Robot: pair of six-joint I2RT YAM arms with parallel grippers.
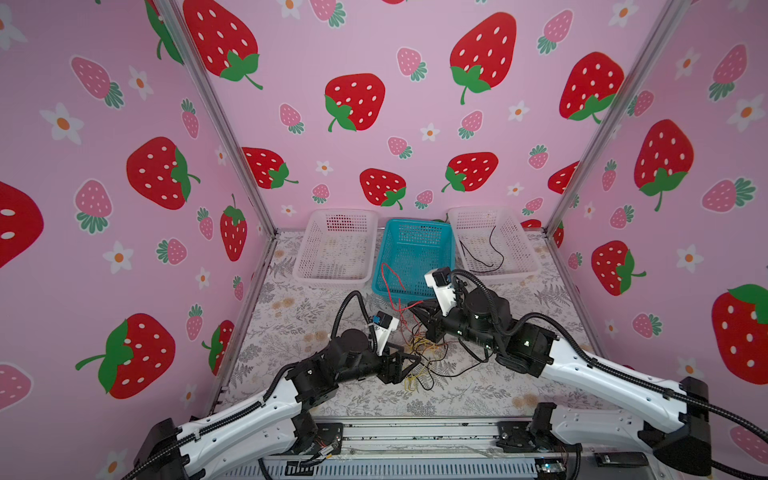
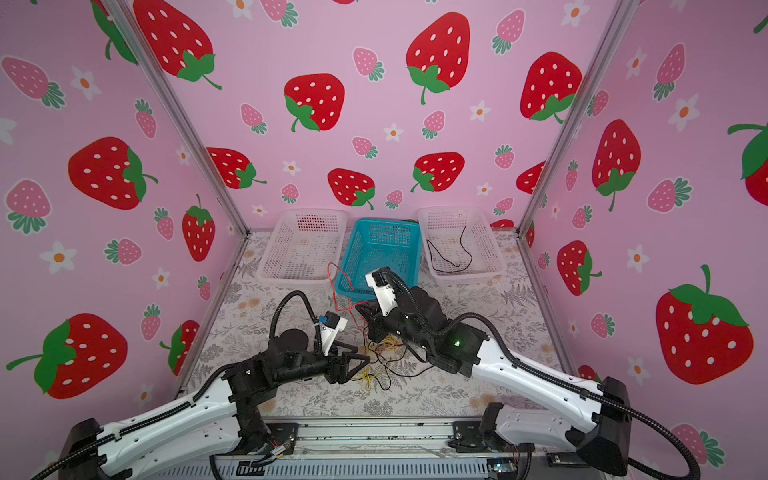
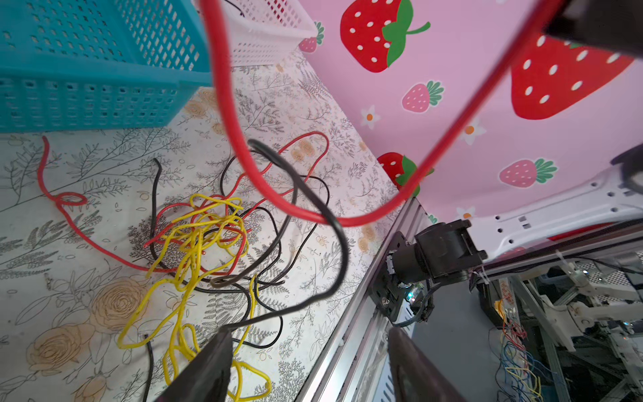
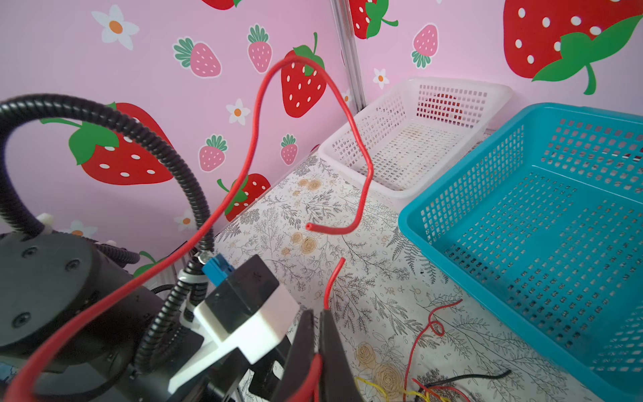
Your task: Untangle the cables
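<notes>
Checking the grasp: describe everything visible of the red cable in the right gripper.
The red cable is thin, glossy wire. The shut right gripper pinches it near one end, a short stub poking out. The rest sags, then arches through the air, its free end hanging near the blue basket. A black cable crosses the sag.

Pink strawberry-print walls [image 1: 415, 137] on three sides, aluminium corner posts [image 1: 216, 112]. Surface [image 1: 291, 332] has grey floral print. Lighting even, soft.

Top views look down; wrist cameras close (sharing cables [image 3: 201, 236]).
</notes>
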